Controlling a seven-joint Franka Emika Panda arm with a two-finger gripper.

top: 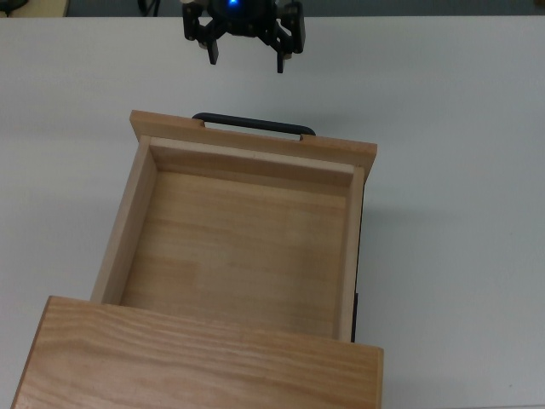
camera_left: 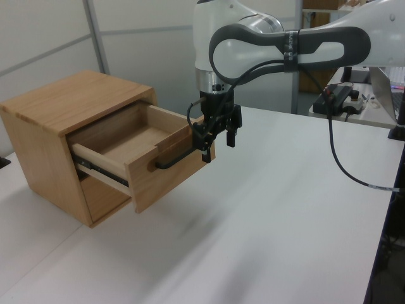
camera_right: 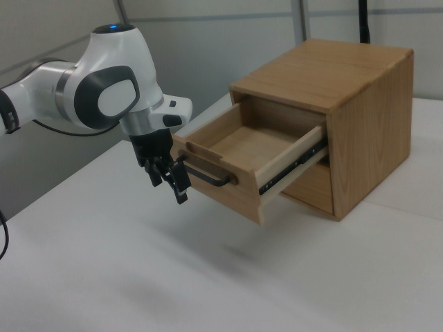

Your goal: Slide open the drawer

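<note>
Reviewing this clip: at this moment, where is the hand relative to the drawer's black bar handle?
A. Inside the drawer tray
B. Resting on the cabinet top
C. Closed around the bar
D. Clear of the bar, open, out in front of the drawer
D: in the top view the hand sits beyond the handle with bare table between them, fingers spread and empty, while the drawer stands pulled well out.

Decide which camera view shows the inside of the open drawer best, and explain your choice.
The top view: it looks straight down into the drawer, showing most of its bare floor and three of its walls. The left view shows only a slice of the interior behind the front panel; the right view shows part of the floor at a slant.
</note>
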